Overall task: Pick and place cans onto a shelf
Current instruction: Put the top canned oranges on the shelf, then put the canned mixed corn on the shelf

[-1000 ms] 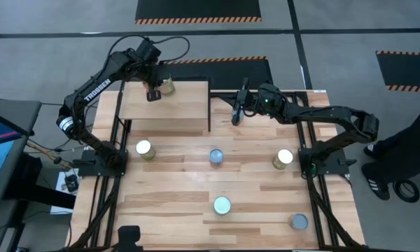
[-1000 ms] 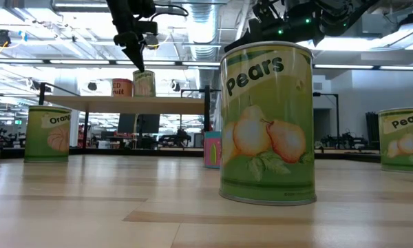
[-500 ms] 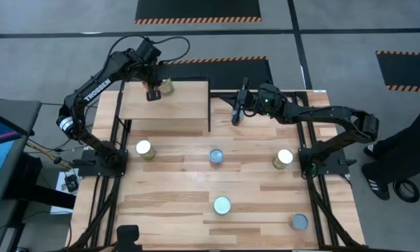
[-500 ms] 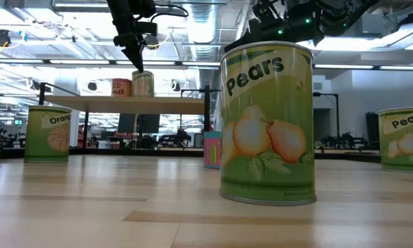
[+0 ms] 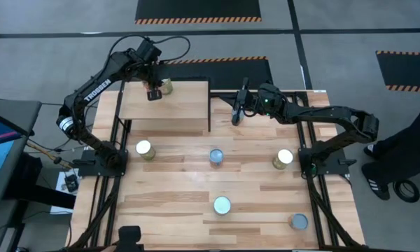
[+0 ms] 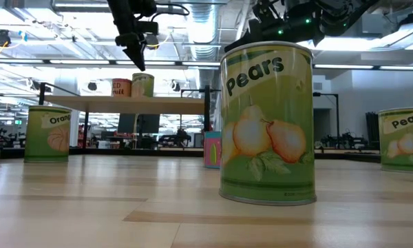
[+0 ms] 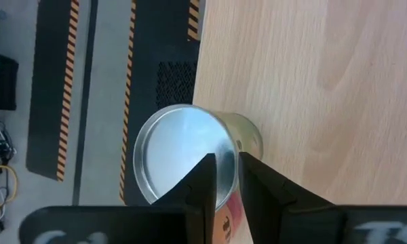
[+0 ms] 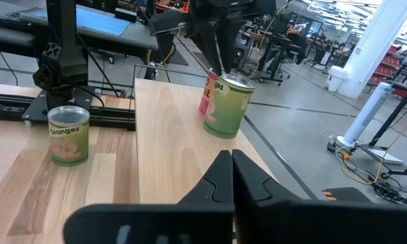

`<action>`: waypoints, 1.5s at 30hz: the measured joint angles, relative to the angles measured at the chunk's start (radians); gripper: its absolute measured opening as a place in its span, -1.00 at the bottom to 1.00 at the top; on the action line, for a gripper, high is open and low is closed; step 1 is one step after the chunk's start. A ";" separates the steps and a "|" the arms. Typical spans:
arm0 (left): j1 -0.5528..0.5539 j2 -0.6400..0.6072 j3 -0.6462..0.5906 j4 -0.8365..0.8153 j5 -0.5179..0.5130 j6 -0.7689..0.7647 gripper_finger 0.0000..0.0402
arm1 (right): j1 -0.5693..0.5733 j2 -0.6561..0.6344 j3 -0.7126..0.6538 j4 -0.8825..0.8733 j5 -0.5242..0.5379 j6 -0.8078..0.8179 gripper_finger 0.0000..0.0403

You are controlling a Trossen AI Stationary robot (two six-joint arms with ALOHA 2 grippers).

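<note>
Overhead, left gripper (image 5: 154,92) hangs at a green-labelled tin can (image 5: 166,87) on the pale plywood shelf (image 5: 175,112); right gripper (image 5: 236,110) waits beside it. Level view: the can (image 6: 142,85) stands clear beneath. Left wrist: fingers (image 7: 205,184) slightly parted above the lid. Right wrist: fingers (image 8: 220,177) pressed together.

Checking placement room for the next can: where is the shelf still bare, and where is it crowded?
The shelf is bare across its middle, front and right side. Only its back edge is crowded: a green can and a red can stand together under the left gripper. The right gripper waits beside the shelf.
</note>
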 joint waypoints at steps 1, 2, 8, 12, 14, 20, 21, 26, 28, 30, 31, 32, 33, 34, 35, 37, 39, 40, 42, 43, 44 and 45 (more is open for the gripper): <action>-0.006 0.000 0.000 0.000 0.006 0.003 -0.73 | 0.000 0.000 0.000 0.000 0.000 0.000 -0.98; -0.013 0.000 0.000 0.001 0.010 0.006 -0.73 | 0.000 -0.002 0.000 -0.002 0.000 0.000 -0.98; -0.066 -0.069 -0.002 0.121 0.084 -0.023 -0.84 | 0.000 -0.086 0.001 -0.125 0.001 -0.001 -0.96; -0.105 -0.153 -0.046 0.209 0.262 -0.074 -0.93 | 0.000 -0.146 0.001 -0.278 0.008 -0.001 -0.98; -0.130 -0.209 -0.107 0.291 0.330 -0.099 -0.96 | 0.000 -0.161 -0.014 -0.308 0.009 0.003 -0.98; -0.236 -0.387 -0.404 0.633 0.352 -0.187 -0.97 | 0.004 -0.178 -0.170 -0.128 0.001 0.049 -0.98; -0.256 -0.418 -0.462 0.707 0.352 -0.204 -0.97 | 0.009 -0.177 -0.195 -0.084 0.001 0.056 -0.98; -0.354 -0.544 -0.760 1.036 0.326 -0.295 -0.97 | 0.067 -0.178 -0.254 -0.031 0.000 0.058 -0.98; -0.392 -0.579 -0.869 1.164 0.324 -0.313 -0.97 | 0.096 -0.178 -0.255 -0.041 0.000 0.050 -0.98; -0.429 -0.605 -0.966 1.294 0.317 -0.332 -0.97 | 0.131 -0.178 -0.255 -0.054 0.005 0.036 -0.97; -0.446 -0.614 -1.011 1.347 0.305 -0.343 -0.97 | 0.148 -0.178 -0.255 -0.056 0.008 0.032 -0.96; -0.461 -0.621 -1.052 1.394 0.290 -0.355 -0.97 | 0.168 -0.178 -0.255 -0.054 0.017 0.033 -0.95; -0.476 -0.624 -1.089 1.444 0.271 -0.372 -0.97 | 0.188 -0.178 -0.254 -0.054 0.030 0.033 -0.94; -0.490 -0.625 -1.123 1.498 0.254 -0.387 -0.97 | 0.210 -0.178 -0.250 -0.063 0.046 0.033 -0.94; -0.503 -0.625 -1.154 1.550 0.239 -0.405 -0.97 | 0.232 -0.178 -0.241 -0.084 0.067 0.033 -0.94; -0.526 -0.623 -1.220 1.655 0.226 -0.435 -0.97 | 0.275 -0.178 -0.214 -0.144 0.112 0.033 -0.95; -0.543 -0.614 -1.282 1.767 0.222 -0.459 -0.97 | 0.318 -0.166 -0.180 -0.206 0.144 0.034 -0.96; -0.550 -0.611 -1.311 1.818 0.221 -0.469 -0.97 | 0.342 -0.148 -0.160 -0.222 0.156 0.040 -0.97; -0.555 -0.609 -1.364 1.913 0.220 -0.474 -0.97 | 0.380 -0.120 -0.133 -0.276 0.159 0.066 -0.96; -0.555 -0.609 -1.379 1.954 0.219 -0.474 -0.97 | 0.397 -0.101 -0.113 -0.290 0.156 0.079 -0.95; -0.554 -0.609 -1.390 1.991 0.215 -0.474 -0.97 | 0.412 -0.075 -0.089 -0.297 0.156 0.089 -0.92; -0.554 -0.610 -1.401 2.026 0.202 -0.474 -0.97 | 0.424 -0.050 -0.070 -0.317 0.156 0.101 -0.89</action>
